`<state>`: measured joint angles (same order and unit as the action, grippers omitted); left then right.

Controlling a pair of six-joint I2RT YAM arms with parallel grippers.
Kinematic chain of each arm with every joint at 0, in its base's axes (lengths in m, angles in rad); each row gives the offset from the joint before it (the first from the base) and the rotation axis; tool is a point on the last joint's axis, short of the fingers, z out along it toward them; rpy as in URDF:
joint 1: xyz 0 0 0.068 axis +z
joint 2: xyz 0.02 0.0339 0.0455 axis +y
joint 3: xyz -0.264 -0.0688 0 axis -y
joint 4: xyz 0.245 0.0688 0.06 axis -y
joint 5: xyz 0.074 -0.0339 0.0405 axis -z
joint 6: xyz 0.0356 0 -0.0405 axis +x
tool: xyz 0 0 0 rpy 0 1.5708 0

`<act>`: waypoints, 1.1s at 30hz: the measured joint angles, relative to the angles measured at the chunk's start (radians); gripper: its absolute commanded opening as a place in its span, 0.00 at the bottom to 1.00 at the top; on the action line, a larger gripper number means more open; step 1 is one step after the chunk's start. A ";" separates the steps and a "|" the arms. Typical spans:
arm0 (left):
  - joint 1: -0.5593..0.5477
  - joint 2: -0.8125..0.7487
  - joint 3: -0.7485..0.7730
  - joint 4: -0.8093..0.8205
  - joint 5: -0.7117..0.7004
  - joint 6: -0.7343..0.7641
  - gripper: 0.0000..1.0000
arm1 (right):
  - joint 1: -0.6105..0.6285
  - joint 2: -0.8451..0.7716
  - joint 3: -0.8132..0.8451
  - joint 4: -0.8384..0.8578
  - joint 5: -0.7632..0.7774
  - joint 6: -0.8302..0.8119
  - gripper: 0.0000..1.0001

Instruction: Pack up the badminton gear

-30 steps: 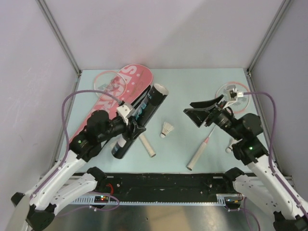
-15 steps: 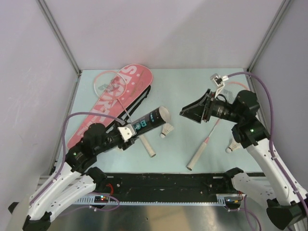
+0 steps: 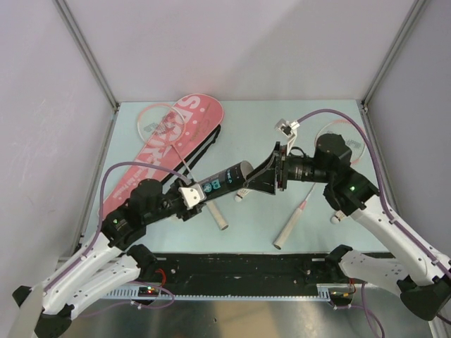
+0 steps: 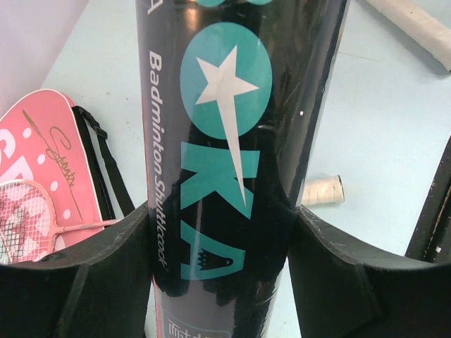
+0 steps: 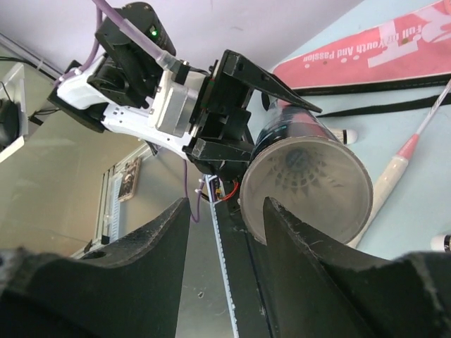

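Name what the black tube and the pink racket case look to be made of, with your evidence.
Black tube: likely plastic or laminated card, glossy; light streaks glint on its printed wall.
Pink racket case: probably coated fabric or vinyl, smooth; it has flat printed lettering and a soft-looking black strap.

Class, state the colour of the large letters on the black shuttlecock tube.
Teal on the black tube; white star; best in left wrist view.
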<state>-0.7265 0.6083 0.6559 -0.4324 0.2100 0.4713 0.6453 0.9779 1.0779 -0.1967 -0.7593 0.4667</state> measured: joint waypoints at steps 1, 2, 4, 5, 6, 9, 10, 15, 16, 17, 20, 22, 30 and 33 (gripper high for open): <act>0.000 0.001 0.000 0.000 0.000 0.000 0.09 | 0.012 0.008 0.000 -0.003 0.010 -0.003 0.50; 0.000 0.001 0.000 -0.003 -0.002 0.000 0.08 | 0.021 0.016 0.000 -0.003 0.017 -0.007 0.50; 0.000 0.000 0.000 -0.023 -0.014 -0.001 0.08 | 0.037 0.032 0.003 -0.005 0.039 -0.016 0.49; 0.000 0.000 0.000 -0.031 -0.019 -0.001 0.07 | 0.043 0.039 0.004 -0.006 0.048 -0.018 0.47; 0.000 -0.001 0.000 -0.038 -0.026 -0.001 0.07 | 0.048 0.044 0.006 -0.008 0.056 -0.023 0.44; 0.000 -0.006 -0.001 -0.050 -0.039 0.000 0.06 | 0.060 0.053 0.007 -0.010 0.084 -0.035 0.32; 0.000 -0.009 -0.001 -0.050 -0.042 0.000 0.06 | 0.061 0.053 0.007 -0.012 0.094 -0.039 0.29; 0.000 -0.015 -0.002 -0.050 -0.050 0.000 0.06 | 0.063 0.053 0.008 -0.021 0.133 -0.058 0.07; 0.000 -0.014 -0.002 -0.050 -0.053 0.000 0.05 | 0.063 0.053 0.008 -0.024 0.137 -0.061 0.03; 0.000 -0.014 -0.002 -0.051 -0.055 0.000 0.05 | 0.064 0.053 0.009 -0.026 0.140 -0.066 0.02; 0.000 -0.014 -0.002 -0.051 -0.056 -0.001 0.03 | 0.064 0.051 0.010 -0.028 0.144 -0.078 0.00; 0.000 -0.012 -0.002 -0.051 -0.058 0.000 0.01 | 0.061 0.050 0.010 -0.030 0.143 -0.080 0.00; -0.014 0.004 -0.001 0.013 -0.089 0.000 0.00 | -0.060 0.045 0.010 -0.046 0.063 -0.043 0.00; -0.022 0.003 -0.001 0.049 -0.085 0.005 0.00 | -0.112 0.040 0.010 -0.047 0.018 -0.031 0.00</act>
<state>-0.7483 0.6109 0.6548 -0.3832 0.1246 0.4767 0.5331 1.0180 1.0874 -0.2436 -0.7414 0.4362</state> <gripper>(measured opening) 0.675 0.018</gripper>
